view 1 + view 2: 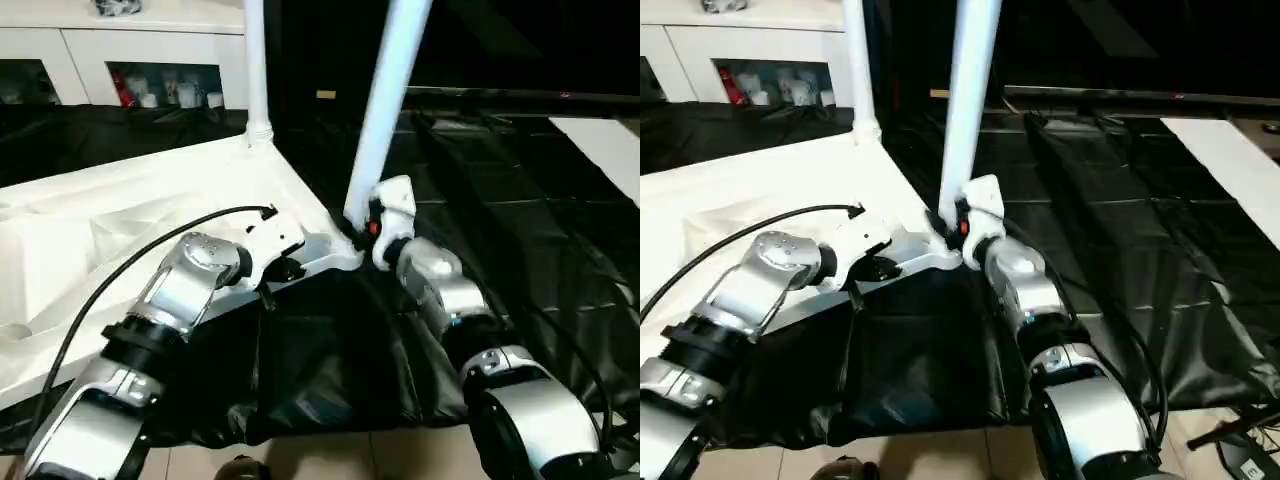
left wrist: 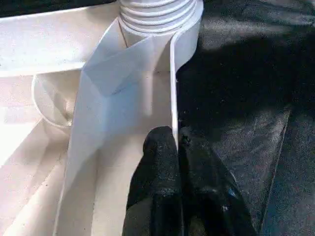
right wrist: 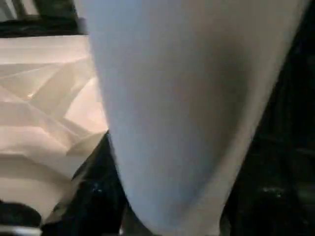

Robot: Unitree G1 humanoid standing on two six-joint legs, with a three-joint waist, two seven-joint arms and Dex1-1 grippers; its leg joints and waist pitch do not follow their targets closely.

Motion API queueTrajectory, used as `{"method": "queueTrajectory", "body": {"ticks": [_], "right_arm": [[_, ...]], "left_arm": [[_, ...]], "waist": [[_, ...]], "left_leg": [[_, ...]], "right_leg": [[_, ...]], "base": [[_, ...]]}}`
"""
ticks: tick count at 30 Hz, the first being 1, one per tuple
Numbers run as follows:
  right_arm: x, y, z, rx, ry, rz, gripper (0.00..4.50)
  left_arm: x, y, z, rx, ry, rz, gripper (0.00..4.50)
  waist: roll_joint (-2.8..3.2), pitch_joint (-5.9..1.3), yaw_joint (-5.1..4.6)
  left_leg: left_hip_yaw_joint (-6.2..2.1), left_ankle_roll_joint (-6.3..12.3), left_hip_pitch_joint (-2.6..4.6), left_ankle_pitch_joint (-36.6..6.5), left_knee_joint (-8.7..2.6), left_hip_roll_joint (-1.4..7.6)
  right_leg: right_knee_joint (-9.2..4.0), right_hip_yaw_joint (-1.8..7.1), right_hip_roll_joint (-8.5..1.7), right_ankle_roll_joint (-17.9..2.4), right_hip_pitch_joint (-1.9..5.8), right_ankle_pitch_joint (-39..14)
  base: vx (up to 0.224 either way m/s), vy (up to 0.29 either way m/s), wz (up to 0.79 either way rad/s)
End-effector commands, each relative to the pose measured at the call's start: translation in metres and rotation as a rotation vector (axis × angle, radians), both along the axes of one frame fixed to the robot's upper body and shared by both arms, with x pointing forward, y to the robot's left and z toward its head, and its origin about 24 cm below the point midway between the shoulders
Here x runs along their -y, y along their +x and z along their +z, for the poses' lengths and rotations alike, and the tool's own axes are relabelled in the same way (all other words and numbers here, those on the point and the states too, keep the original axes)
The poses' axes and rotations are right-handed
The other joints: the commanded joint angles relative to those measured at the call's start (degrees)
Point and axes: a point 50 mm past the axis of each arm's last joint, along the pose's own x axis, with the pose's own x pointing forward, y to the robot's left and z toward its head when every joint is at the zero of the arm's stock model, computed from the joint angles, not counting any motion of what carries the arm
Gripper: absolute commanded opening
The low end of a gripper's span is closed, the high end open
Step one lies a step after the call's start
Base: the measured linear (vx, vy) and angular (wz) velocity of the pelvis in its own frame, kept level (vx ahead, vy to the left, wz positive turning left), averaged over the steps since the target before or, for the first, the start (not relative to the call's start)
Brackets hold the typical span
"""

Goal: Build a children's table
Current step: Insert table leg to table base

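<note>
A: While your right hand sits round the near leg, how tight it holds I cannot tell; that leg leans.
B: So it could cross-thread or pop out of the corner socket?
A: Yes. Your left hand, pinched on the tabletop rim, could slip; top lies upside down on the black table, far leg upright.

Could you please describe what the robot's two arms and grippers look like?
Both arms have rounded silver shells with black joint bands. A black cable loops along the left arm. The right arm ends in a white wrist housing with a small red-orange mark. The left gripper has two black fingers.
</note>
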Motion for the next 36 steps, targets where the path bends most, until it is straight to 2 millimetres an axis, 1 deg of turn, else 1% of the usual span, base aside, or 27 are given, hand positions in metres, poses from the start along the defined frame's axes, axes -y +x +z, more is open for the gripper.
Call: {"method": "queueTrajectory", "body": {"ticks": [1, 3, 5, 7, 9, 11, 12, 14, 16, 17, 19, 20, 22, 23, 26, 28, 29, 30, 32, 33, 34, 35, 36], "right_arm": [[-0.006, -0.009, -0.013, -0.054, 0.005, 0.073, 2.96], [-0.005, -0.009, -0.01, -0.032, 0.013, 0.101, 3.15], [-0.003, -0.009, -0.006, -0.012, 0.019, 0.127, 3.22], [0.0, -0.009, -0.004, 0.005, 0.013, 0.147, 3.49], [0.003, -0.01, -0.002, 0.027, 0.002, 0.185, 3.67], [0.004, -0.012, -0.002, 0.037, -0.002, 0.212, 3.67], [0.007, -0.014, -0.001, 0.048, -0.006, 0.253, 3.67], [0.009, -0.016, -0.002, 0.048, -0.008, 0.289, 3.67], [0.015, -0.021, -0.004, 0.04, -0.028, 0.359, 3.67], [0.015, -0.022, -0.004, 0.039, -0.03, 0.364, 3.67], [0.019, -0.025, -0.005, 0.033, -0.047, 0.407, 3.67], [0.022, -0.028, -0.006, 0.022, -0.051, 0.445, 3.67], [0.023, -0.029, -0.006, 0.015, -0.053, 0.464, 3.67], [0.027, -0.032, -0.007, -0.001, -0.06, 0.501, 3.67], [0.031, -0.035, -0.009, -0.013, -0.064, 0.528, 3.67], [0.034, -0.037, -0.009, -0.02, -0.066, 0.545, 3.4], [0.034, -0.037, -0.009, -0.021, -0.066, 0.548, 3.4], [0.034, -0.037, -0.009, -0.021, -0.066, 0.548, 3.3], [0.036, -0.041, -0.011, -0.03, -0.066, 0.583, 3.21], [0.037, -0.043, -0.012, -0.035, -0.065, 0.595, 3.21], [0.037, -0.043, -0.012, -0.035, -0.065, 0.595, 2.96], [0.037, -0.044, -0.013, -0.041, -0.065, 0.607, 2.93], [0.038, -0.045, -0.014, -0.046, -0.069, 0.613, 2.91]], "left_arm": [[0.016, 0.004, 0.029, 0.133, -0.05, -0.089, 0.0], [0.015, 0.002, 0.027, 0.125, -0.049, -0.102, 0.0], [0.015, 0.0, 0.027, 0.116, -0.057, -0.121, 0.0], [0.014, -0.001, 0.027, 0.117, -0.058, -0.138, 0.0], [0.013, -0.002, 0.027, 0.106, -0.063, -0.163, 0.0], [0.012, -0.003, 0.026, 0.097, -0.066, -0.181, 0.0], [0.011, -0.004, 0.025, 0.082, -0.066, -0.201, 0.0], [0.009, -0.006, 0.024, 0.065, -0.067, -0.22, 0.0], [0.007, -0.009, 0.023, 0.041, -0.072, -0.267, 0.0], [0.006, -0.009, 0.023, 0.039, -0.072, -0.27, 0.0], [0.005, -0.011, 0.023, 0.029, -0.071, -0.3, 0.0], [0.004, -0.013, 0.023, 0.017, -0.073, -0.331, 0.0], [0.004, -0.013, 0.024, 0.011, -0.075, -0.344, 0.0], [0.002, -0.014, 0.024, 0.0, -0.071, -0.362, 0.0], [0.001, -0.014, 0.025, -0.005, -0.071, -0.37, 0.0], [0.0, -0.014, 0.025, -0.006, -0.073, -0.374, 0.0], [0.0, -0.014, 0.025, -0.007, -0.073, -0.375, 0.0], [0.0, -0.014, 0.025, -0.007, -0.073, -0.375, 0.0], [-0.001, -0.015, 0.025, -0.016, -0.075, -0.388, 0.0], [-0.002, -0.015, 0.025, -0.018, -0.076, -0.392, 0.0], [-0.002, -0.015, 0.025, -0.018, -0.076, -0.392, 0.0], [-0.002, -0.016, 0.025, -0.02, -0.077, -0.397, 0.0], [-0.002, -0.016, 0.025, -0.023, -0.078, -0.404, 0.0]], "waist": [[1.06, -4.42, 0.13], [1.07, -4.38, 0.26], [1.03, -4.34, 0.33], [1.13, -4.29, 0.39], [1.17, -4.3, 0.41], [1.2, -4.23, 0.45], [1.2, -4.2, 0.52], [1.16, -4.22, 0.63], [1.23, -4.29, 0.77], [1.21, -4.2, 0.79], [1.19, -4.19, 0.99], [1.26, -4.14, 1.27], [1.29, -4.15, 1.49], [1.25, -4.16, 1.86], [1.27, -4.17, 2.13], [1.25, -4.18, 2.28], [1.2, -4.23, 2.32], [1.18, -4.24, 2.32], [1.29, -4.22, 2.41], [1.23, -4.22, 2.43], [1.19, -4.22, 2.45], [1.32, -4.25, 2.48], [1.28, -4.24, 2.47]], "left_leg": [[-2.63, -2.45, 2.12, -17.12, -4.51, 4.58], [-2.51, -1.53, 2.15, -16.38, -4.42, 4.59], [-2.5, -1.42, 2.19, -16.52, -4.42, 4.61], [-2.56, -1.62, 2.22, -17.07, -4.49, 4.69], [-2.55, -1.98, 2.35, -17.71, -4.51, 4.72], [-2.56, -2.08, 2.39, -18.36, -4.57, 4.77], [-2.59, -2.13, 2.39, -18.52, -4.61, 4.75], [-2.55, -1.86, 2.31, -18.26, -4.55, 4.71], [-2.49, -1.59, 2.3, -17.76, -4.47, 4.78], [-2.52, -1.51, 2.25, -17.75, -4.53, 4.77], [-2.44, -1.56, 2.41, -18.3, -4.52, 4.82], [-2.41, -1.74, 2.54, -18.83, -4.53, 4.9], [-2.43, -1.89, 2.53, -18.8, -4.53, 4.94], [-2.41, -2.05, 2.64, -19.17, -4.54, 4.95], [-2.44, -2.35, 2.63, -19.5, -4.58, 5.0], [-2.46, -2.42, 2.62, -19.48, -4.58, 4.99], [-2.47, -2.41, 2.6, -19.02, -4.54, 4.97], [-2.46, -2.33, 2.51, -18.71, -4.55, 4.95], [-2.44, -2.25, 2.55, -18.95, -4.48, 4.93], [-2.49, -2.18, 2.44, -18.77, -4.48, 4.95], [-2.49, -2.11, 2.42, -18.62, -4.49, 4.95], [-2.52, -2.04, 2.43, -18.45, -4.47, 4.95], [-2.54, -2.05, 2.41, -18.53, -4.5, 4.98]], "right_leg": [[-4.11, 3.36, -5.33, -12.48, 2.2, -5.93], [-4.06, 3.28, -5.37, -13.0, 2.31, -5.0], [-4.13, 3.28, -5.37, -13.07, 2.33, -5.69], [-4.23, 3.25, -5.36, -13.02, 2.31, -6.9], [-4.26, 3.25, -5.36, -13.05, 2.25, -7.6], [-4.3, 3.28, -5.34, -12.94, 2.17, -8.18], [-4.38, 3.27, -5.35, -12.78, 2.23, -8.52], [-4.34, 3.28, -5.35, -12.72, 2.3, -8.33], [-4.17, 3.23, -5.34, -13.0, 2.31, -7.57], [-4.21, 3.21, -5.23, -12.95, 2.29, -7.68], [-4.32, 3.25, -5.3, -13.05, 2.15, -8.5], [-4.46, 3.27, -5.33, -12.93, 2.06, -9.71], [-4.37, 3.27, -5.33, -12.85, 2.05, -9.85], [-4.43, 3.23, -5.3, -12.81, 2.02, -10.32], [-4.37, 3.24, -5.37, -12.7, 1.94, -10.73], [-4.37, 3.25, -5.42, -12.64, 1.93, -10.68], [-4.3, 3.24, -5.43, -12.81, 1.98, -10.2], [-4.26, 3.23, -5.44, -12.99, 2.0, -9.8], [-4.36, 3.23, -5.48, -12.94, 1.99, -10.23], [-4.33, 3.22, -5.51, -12.91, 2.1, -10.33], [-4.33, 3.22, -5.48, -12.88, 2.1, -10.27], [-4.29, 3.18, -5.47, -12.98, 2.09, -10.13], [-4.31, 3.16, -5.46, -12.94, 2.11, -10.1]], "base": [[0.0, 0.0, 0.0], [0.0, 0.0, 0.0], [0.0, 0.0, 0.0], [0.0, 0.0, 0.0], [0.0, 0.0, 0.0], [0.0, 0.0, 0.0], [0.0, 0.0, 0.0], [0.0, 0.0, 0.0], [0.0, 0.0, 0.0], [0.0, 0.0, 0.0], [0.0, 0.0, 0.0], [0.0, 0.0, 0.0], [0.0, 0.0, 0.0], [0.0, 0.0, 0.0], [0.0, 0.0, 0.0], [0.0, 0.0, 0.0], [0.0, 0.0, 0.0], [0.0, 0.0, 0.0], [0.0, 0.0, 0.0], [0.0, 0.0, 0.0], [0.0, 0.0, 0.0], [0.0, 0.0, 0.0], [0.0, 0.0, 0.0]]}}
